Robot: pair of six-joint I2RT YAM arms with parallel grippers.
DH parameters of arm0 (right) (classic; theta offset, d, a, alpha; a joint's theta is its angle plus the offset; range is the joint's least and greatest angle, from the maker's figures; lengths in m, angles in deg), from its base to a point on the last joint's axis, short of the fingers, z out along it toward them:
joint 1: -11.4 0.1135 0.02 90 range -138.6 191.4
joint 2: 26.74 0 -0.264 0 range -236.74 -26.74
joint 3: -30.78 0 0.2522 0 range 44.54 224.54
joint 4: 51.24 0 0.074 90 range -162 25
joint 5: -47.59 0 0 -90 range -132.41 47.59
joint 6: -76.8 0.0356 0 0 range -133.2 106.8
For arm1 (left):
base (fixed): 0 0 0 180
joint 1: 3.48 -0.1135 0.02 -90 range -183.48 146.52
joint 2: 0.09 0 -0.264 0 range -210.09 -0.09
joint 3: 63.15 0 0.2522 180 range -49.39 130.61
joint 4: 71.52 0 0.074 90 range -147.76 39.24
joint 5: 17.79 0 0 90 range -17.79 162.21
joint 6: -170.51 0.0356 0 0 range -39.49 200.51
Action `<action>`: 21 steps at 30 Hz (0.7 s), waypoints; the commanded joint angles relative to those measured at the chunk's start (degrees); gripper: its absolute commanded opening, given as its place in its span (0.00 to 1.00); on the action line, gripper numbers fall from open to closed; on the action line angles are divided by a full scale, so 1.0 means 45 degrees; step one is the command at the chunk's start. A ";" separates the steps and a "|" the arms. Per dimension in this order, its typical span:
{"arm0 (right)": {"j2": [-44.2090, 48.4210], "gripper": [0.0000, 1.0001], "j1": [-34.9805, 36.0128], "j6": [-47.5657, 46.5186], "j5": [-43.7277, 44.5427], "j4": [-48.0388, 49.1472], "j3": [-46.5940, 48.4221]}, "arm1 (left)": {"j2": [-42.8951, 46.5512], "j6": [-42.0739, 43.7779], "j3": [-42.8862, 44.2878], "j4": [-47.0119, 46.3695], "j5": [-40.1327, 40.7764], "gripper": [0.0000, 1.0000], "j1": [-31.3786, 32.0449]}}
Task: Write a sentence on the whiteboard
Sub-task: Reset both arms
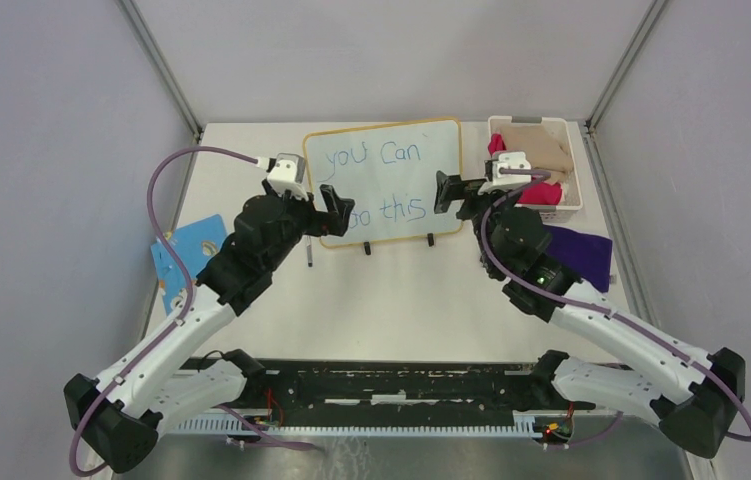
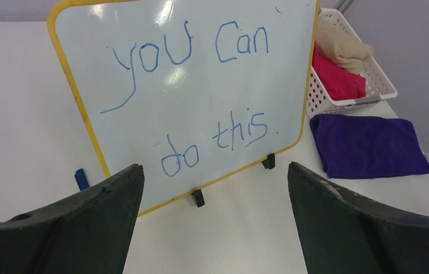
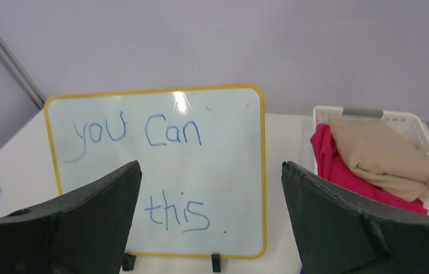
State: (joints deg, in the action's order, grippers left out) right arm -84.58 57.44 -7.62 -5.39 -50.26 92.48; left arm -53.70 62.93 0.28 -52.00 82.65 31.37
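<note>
The whiteboard [image 1: 406, 182], yellow-framed on two black feet, stands upright at the back middle of the table. The sentence [image 1: 383, 158] reads "you Can" over "do this" in thin blue strokes, and it shows clearly in the left wrist view [image 2: 200, 57]. The right wrist view shows "you Can" and "this" [image 3: 143, 132], with "do" hidden behind a finger. My left gripper [image 1: 339, 210] hangs open just in front of the board's lower left, holding nothing [image 2: 213, 165]. My right gripper [image 1: 448, 192] is open and empty at the board's right edge [image 3: 211, 163].
A white basket [image 1: 526, 121] with beige and pink cloths sits at the back right, and a purple cloth [image 1: 583, 252] lies in front of it. At the left edge lies a blue patterned cloth [image 1: 189, 252]. A thin marker [image 1: 309, 256] rests by the board's lower-left corner.
</note>
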 commanded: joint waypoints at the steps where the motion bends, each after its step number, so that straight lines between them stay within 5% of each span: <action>1: 0.0802 0.98 0.0625 -0.1691 0.0855 0.1362 0.1369 | 0.0043 0.0942 0.1756 -0.0025 0.0387 1.00 0.0051; 6: 0.1964 0.98 0.1487 -0.3818 0.1133 0.4008 0.1714 | -0.0382 0.0952 0.5029 0.0629 0.0532 1.00 0.0050; 13: 0.3277 0.98 0.1470 -0.3507 0.0816 0.3978 0.3055 | -0.0623 0.1602 0.8981 0.0640 0.0072 1.00 0.0048; 21: 0.3597 0.98 0.1487 -0.4249 0.0855 0.2653 0.2608 | 0.0618 0.1361 0.8910 0.0617 0.0800 1.00 0.0050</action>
State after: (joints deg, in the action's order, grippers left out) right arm -67.69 64.06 -23.75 -1.83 -34.45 106.23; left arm -52.78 66.29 41.72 -48.81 84.44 31.37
